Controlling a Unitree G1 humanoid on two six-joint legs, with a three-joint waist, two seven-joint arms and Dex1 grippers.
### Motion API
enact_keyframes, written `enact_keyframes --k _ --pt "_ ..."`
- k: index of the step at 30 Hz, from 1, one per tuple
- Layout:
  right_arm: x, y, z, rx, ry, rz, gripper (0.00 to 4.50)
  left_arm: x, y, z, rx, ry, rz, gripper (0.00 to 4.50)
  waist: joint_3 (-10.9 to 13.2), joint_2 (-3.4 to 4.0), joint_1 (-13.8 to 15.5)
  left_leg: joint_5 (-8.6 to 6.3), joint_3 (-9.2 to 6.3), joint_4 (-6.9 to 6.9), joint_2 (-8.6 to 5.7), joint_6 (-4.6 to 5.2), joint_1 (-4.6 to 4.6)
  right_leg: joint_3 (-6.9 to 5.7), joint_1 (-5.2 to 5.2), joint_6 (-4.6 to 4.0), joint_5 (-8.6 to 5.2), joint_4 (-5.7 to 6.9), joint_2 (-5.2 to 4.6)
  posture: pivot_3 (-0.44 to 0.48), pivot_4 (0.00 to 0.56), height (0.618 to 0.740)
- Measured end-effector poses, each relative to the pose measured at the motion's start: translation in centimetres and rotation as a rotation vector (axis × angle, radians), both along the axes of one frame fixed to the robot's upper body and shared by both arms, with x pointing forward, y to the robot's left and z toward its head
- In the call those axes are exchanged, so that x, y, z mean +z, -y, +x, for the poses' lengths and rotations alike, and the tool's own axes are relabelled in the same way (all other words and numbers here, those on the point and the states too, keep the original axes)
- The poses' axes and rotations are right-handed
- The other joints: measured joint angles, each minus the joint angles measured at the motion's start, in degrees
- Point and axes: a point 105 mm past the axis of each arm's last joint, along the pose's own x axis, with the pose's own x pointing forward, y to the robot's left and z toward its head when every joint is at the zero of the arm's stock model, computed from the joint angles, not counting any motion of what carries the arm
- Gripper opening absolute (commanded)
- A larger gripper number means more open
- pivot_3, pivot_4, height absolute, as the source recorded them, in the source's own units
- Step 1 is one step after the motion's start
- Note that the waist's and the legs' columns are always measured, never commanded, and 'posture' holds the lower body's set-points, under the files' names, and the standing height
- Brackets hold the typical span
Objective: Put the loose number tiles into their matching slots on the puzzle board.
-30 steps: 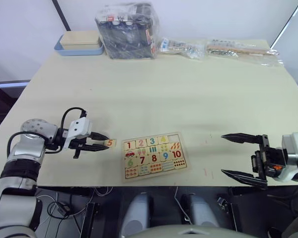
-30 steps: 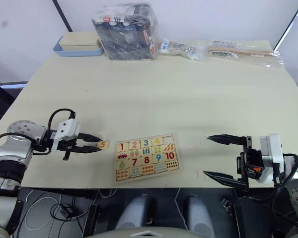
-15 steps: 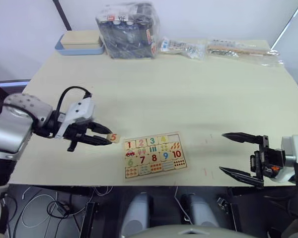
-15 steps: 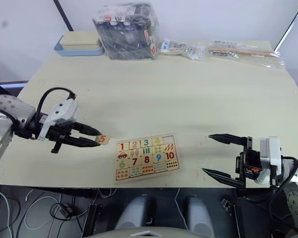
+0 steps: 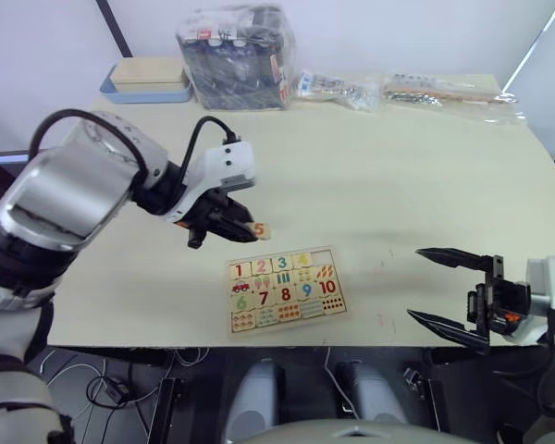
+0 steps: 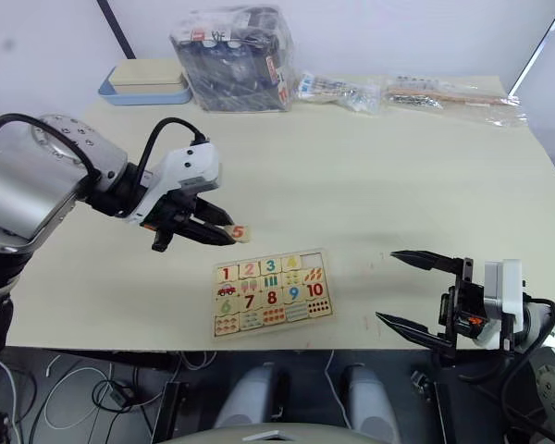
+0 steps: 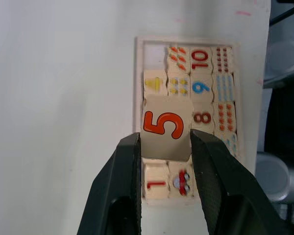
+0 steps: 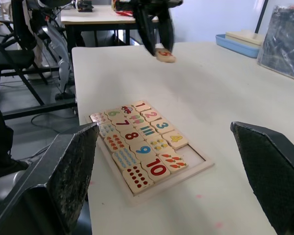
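Pale wooden puzzle board (image 5: 286, 289) — flat, thin-rimmed, near the bench's front edge; one slot bare at its top-row end. Small square wooden tile with an orange 5 (image 7: 166, 128) — clamped between the left gripper (image 5: 243, 225) fingers, held above the cream bench (image 5: 351, 157) just beyond the board. Right gripper (image 5: 449, 289) — wide apart, empty, at the front right edge. Far edge: blue tray with wooden box (image 5: 148, 80), plastic-wrapped dark bundle (image 5: 237, 56), two clear packets (image 5: 444, 91) — contents unreadable. White wall behind.
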Motion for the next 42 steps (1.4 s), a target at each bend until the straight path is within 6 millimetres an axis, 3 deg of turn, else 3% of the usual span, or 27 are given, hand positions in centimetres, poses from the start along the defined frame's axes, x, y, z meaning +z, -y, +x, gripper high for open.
enact_keyframes --k 5,18,29,42 --pt "0.2 0.2 -0.1 -0.021 0.016 -0.007 4.50 -0.8 1.9 0.9 0.007 -0.034 0.044 1.00 0.00 0.00 -0.32 0.00 -0.02 0.07 -0.08 0.01 0.00 0.18 0.00 0.02 0.00 0.02 0.00 0.000 0.150 0.740" --pt "0.3 0.8 -0.4 -0.037 0.019 -0.029 4.50 -5.4 5.7 2.2 0.015 -0.091 0.152 1.00 0.00 0.00 -0.13 -0.01 -0.13 0.17 -0.19 0.02 -0.08 0.27 0.02 -0.02 0.02 0.05 0.01 0.000 0.150 0.740" --pt "-0.6 2.1 -0.3 0.018 -0.031 -0.063 4.50 -6.2 6.9 2.3 0.051 -0.096 0.173 1.00 0.00 0.01 -0.22 0.00 -0.12 0.19 -0.19 0.03 -0.05 0.30 0.02 -0.01 0.04 0.06 0.01 0.000 0.150 0.740" --pt "-0.1 3.5 0.2 0.139 -0.042 -0.078 4.50 -7.0 7.7 2.5 0.073 -0.084 0.189 1.00 0.01 0.03 -0.18 0.00 -0.17 0.19 -0.22 0.03 -0.06 0.29 0.03 0.00 0.04 0.07 0.01 0.000 0.150 0.740"
